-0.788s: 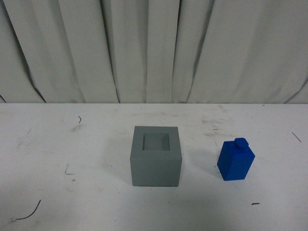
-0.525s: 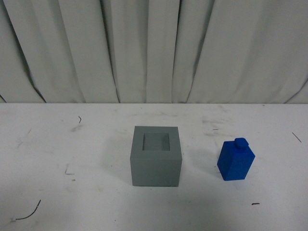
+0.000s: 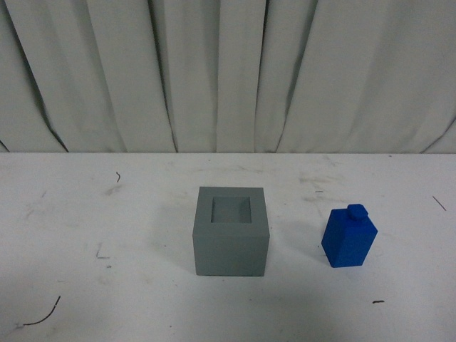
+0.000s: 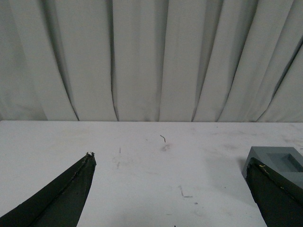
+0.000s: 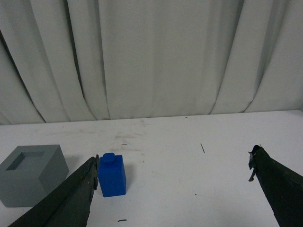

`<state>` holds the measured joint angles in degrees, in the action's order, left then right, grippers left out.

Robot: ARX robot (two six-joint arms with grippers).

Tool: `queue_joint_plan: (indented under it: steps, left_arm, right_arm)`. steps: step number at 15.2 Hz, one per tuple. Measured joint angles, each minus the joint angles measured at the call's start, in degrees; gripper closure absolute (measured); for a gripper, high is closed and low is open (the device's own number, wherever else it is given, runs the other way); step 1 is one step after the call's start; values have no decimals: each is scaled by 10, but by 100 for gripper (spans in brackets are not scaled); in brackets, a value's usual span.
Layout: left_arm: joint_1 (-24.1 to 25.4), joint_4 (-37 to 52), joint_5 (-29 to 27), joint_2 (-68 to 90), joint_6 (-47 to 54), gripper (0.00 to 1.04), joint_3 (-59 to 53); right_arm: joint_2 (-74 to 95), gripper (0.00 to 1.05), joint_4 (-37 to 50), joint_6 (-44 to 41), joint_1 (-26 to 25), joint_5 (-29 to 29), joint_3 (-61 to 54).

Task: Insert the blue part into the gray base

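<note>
The gray base [image 3: 231, 230] stands at the table's middle in the front view, its square recess facing up and empty. The blue part [image 3: 348, 237] stands upright to its right, knob on top, apart from it. Neither arm shows in the front view. In the left wrist view my left gripper [image 4: 173, 163] is open and empty, with the gray base [image 4: 277, 163] beside one fingertip. In the right wrist view my right gripper [image 5: 174, 161] is open and empty; the blue part [image 5: 112, 175] stands just beyond one fingertip, and the gray base [image 5: 32, 172] lies further off.
The white table [image 3: 107, 214] carries scuffs and a few dark thread scraps [image 3: 39, 313]. A pleated grey curtain [image 3: 228, 71] hangs along the table's far edge.
</note>
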<state>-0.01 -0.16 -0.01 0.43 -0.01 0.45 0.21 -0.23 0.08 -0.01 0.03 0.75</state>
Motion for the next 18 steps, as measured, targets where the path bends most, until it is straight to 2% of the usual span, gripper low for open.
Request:
queue_joint_plan:
  steps: [18]
  left_arm:
    - [0,0,0,0,0,7,0]
  right_arm:
    - [0,6,0,0,0,0,0]
